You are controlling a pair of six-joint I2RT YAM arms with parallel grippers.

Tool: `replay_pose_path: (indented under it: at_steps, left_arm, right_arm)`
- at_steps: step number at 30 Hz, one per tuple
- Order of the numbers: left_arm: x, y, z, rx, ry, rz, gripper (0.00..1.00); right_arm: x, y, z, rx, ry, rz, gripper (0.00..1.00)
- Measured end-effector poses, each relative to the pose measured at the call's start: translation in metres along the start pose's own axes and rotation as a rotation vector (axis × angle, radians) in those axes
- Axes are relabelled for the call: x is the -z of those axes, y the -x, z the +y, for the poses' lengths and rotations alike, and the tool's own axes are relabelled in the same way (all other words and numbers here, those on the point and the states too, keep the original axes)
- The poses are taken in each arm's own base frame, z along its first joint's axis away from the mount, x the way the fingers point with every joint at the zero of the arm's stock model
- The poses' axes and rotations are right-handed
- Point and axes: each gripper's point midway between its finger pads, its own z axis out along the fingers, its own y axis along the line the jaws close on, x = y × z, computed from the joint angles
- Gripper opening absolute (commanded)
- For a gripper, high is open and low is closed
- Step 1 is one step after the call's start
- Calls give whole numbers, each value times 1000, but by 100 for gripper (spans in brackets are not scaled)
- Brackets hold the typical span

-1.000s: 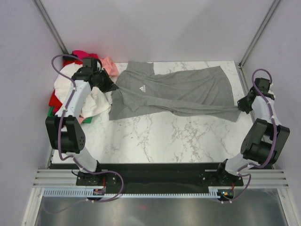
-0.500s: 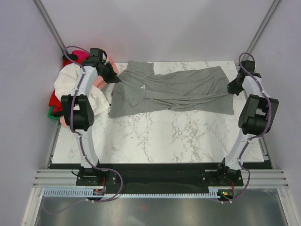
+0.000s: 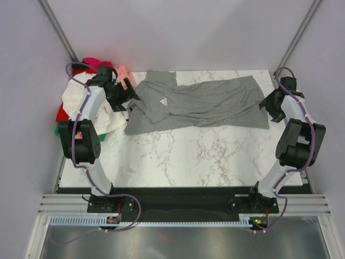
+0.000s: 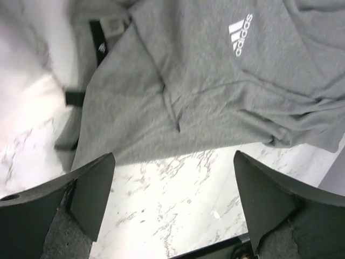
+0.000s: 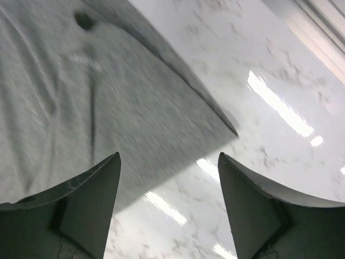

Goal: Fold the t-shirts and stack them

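A grey t-shirt with a small white chest logo lies spread, creased, across the back of the marble table, collar end to the left. My left gripper hovers at the shirt's left edge, open and empty. In the left wrist view the logo and grey cloth lie beyond the open gripper. My right gripper is at the shirt's right hem, open. The right wrist view shows its fingertips spread over the hem corner and bare marble.
A heap of other t-shirts sits at the table's back left: white, red, pink, magenta, green. Bare marble fills the near half. Frame posts stand at both back corners.
Both grippers have gone from shut to open and let go of the grey shirt, which now lies on the table. Both arms have moved toward the far edge, then slightly back.
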Motion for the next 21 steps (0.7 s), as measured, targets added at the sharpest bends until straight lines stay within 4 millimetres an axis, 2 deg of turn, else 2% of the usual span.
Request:
replay_pose_path:
  at_steps: [2, 5, 8, 10, 14, 19, 21]
  left_arm:
    - [22, -22, 7, -1, 11, -14, 96]
    - [38, -51, 18, -7, -8, -55, 95]
    - [24, -75, 35, 16, -5, -42, 92]
    - [4, -92, 51, 45, 15, -6, 91]
    - [-23, -117, 74, 96, 51, 51, 89]
    - [-36, -118, 80, 119, 53, 36, 86]
    - [-39, -116, 80, 124, 47, 24, 83]
  right_arm:
    - [15, -23, -18, -2, -1, 17, 76]
    - [10, -47, -33, -2, 7, 53, 72]
    - [-13, -72, -43, -2, -2, 124, 69]
    - [-24, -81, -47, -3, -8, 158, 67]
    - [-33, -67, -49, -37, 21, 132, 64]
    - [-39, -53, -46, -64, 55, 101, 60]
    - [-42, -50, -44, -65, 63, 93, 53]
